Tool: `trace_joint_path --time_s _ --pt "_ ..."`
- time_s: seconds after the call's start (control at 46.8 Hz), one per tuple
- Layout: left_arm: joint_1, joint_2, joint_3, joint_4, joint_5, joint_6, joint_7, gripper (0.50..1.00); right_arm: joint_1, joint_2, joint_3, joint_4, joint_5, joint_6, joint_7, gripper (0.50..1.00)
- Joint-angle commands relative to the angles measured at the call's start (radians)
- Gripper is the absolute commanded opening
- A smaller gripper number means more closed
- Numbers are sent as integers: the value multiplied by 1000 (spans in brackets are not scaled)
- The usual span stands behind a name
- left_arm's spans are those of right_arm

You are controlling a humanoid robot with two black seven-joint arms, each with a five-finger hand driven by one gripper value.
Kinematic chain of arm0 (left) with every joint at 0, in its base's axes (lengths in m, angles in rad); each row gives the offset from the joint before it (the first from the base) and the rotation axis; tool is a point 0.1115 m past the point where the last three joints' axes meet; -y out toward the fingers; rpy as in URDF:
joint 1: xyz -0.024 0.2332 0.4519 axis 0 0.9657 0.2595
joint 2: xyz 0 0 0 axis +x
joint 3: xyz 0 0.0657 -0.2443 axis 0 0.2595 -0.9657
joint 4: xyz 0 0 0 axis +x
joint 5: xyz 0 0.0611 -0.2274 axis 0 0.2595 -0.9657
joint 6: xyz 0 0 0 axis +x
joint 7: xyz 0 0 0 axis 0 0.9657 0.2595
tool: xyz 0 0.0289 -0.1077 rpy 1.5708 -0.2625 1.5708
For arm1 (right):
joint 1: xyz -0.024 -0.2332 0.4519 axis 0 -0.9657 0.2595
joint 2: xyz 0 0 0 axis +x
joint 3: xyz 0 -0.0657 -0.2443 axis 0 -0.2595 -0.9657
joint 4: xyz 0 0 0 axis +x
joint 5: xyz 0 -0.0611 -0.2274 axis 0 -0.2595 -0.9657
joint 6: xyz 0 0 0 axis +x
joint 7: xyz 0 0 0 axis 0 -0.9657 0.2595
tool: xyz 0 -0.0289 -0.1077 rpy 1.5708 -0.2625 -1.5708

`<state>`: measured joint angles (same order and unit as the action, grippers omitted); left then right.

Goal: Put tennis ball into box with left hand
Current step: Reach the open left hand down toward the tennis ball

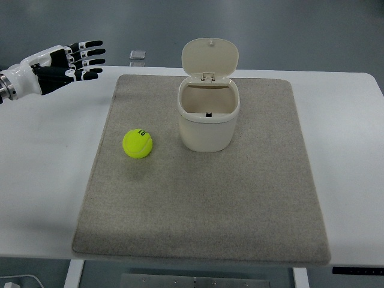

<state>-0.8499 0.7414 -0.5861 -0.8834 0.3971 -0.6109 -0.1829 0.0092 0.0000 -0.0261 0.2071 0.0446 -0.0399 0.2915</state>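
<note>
The white table (42,180) filled most of the top view, its far edge meeting a grey floor (288,30); its surface was bare on both sides of the mat. A grey rectangular mat (240,210) lay flat on the table, covering the centre, its edges roughly parallel with the table's.

The cream box (208,123) stood upright on the far half of the mat, slightly right of the mat's centre line; its hinged lid (210,57) was raised and tilted back, leaving the mouth open; the interior was pale, with a small dark mark on the front rim.

The left hand (75,60) entered from the picture's left edge at the upper corner, above the table and beyond the mat's far left corner; its white and black fingers (90,53) were extended and slightly spread, pointing right, gripping nothing; it was well apart from both ball and box.

The tennis ball (137,144), yellow-green with a dark printed mark on top, rested on the mat to the left of the box, near but not touching it.

A small grey square object (137,55) lay on the floor beyond the table's far edge; its nature could not be determined.
</note>
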Motion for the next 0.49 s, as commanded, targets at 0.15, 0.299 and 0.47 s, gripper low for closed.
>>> trace_joint_path --time_s 0.15,0.299,0.47 --pt "-5 19 0 -100 282 0 -44 992 0 0 0 0 0 0 0 940" --pt "0 41 6 -176 448 62 -66 992 0 0 0 0 0 0 0 940" --pt "-1 44 15 -238 597 74 -113 992 0 0 0 0 0 0 0 938"
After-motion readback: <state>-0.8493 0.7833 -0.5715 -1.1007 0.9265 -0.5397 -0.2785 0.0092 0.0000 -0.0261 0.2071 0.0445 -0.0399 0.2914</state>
